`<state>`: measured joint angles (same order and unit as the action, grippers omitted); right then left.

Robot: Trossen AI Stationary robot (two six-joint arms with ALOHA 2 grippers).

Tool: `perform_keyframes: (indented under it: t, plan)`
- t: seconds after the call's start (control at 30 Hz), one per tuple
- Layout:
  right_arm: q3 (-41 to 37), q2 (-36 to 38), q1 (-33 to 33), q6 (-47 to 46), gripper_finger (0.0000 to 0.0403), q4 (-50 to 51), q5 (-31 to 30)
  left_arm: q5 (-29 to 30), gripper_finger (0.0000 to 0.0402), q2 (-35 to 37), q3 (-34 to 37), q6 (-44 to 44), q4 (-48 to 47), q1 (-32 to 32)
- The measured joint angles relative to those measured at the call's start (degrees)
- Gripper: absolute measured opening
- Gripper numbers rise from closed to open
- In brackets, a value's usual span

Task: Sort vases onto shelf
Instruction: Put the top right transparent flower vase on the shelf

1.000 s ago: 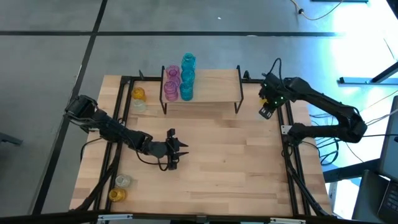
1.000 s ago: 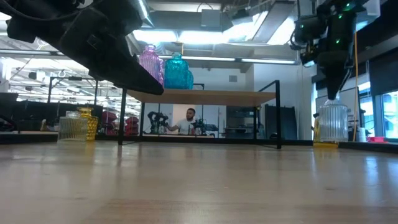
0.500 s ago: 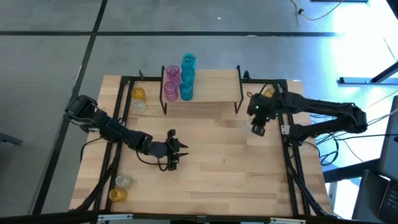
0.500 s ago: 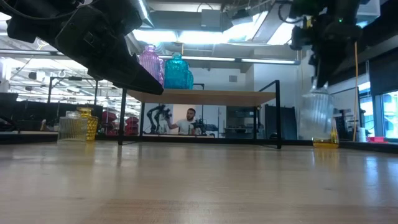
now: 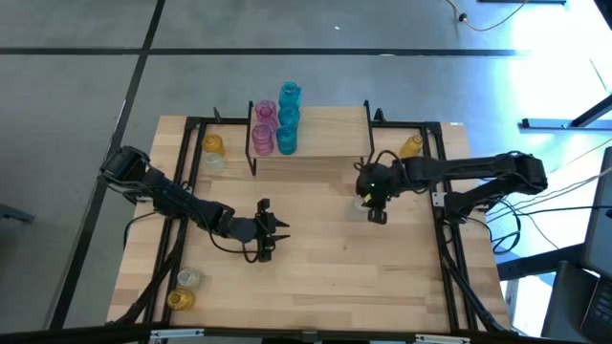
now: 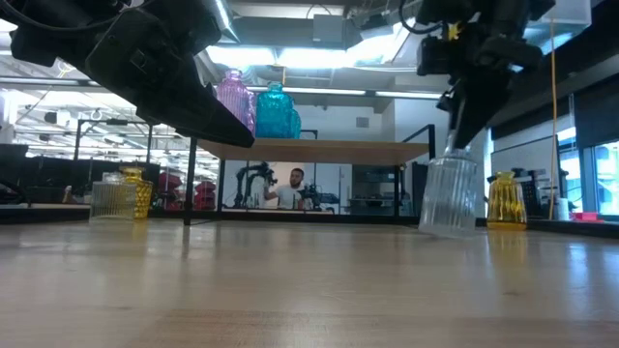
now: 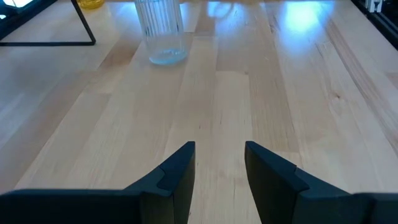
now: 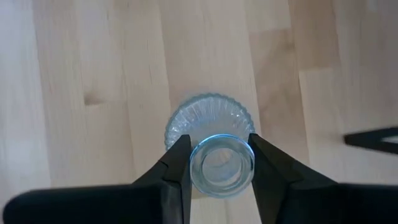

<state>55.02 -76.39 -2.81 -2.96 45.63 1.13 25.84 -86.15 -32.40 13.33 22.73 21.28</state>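
We see the right pincer [image 8: 214, 165] clamped on the neck of a clear ribbed vase [image 6: 451, 196], held upright just in front of the shelf's [image 5: 330, 129] right legs, its base at or barely above the tabletop [image 5: 325, 258] — can't tell which. Left pincer [image 7: 219, 171] sits low mid-tabletop, fingers partly apart, holding nothing. Pink vases [image 5: 263, 127] and teal vases [image 5: 288, 118] stand on the shelf's left end. One amber vase [image 5: 411, 145] is near the right rail, an amber and clear pair [image 5: 211, 151] left of the shelf, another pair [image 5: 183, 289] at the front left.
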Motion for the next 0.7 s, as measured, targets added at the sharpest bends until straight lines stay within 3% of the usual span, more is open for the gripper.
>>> perform_keyframes:
  t: [0.5,0.7]
  plan:
    - [-0.4,-1.4,-0.2,0.2,0.0192,-5.0,1.1,0.0,0.0133,0.0,0.0,0.0,0.0,0.0]
    - [-0.9,-1.1,0.7,2.6,0.0203,-6.0,1.6,0.0,0.0133,0.0,0.0,0.0,-0.2,0.3]
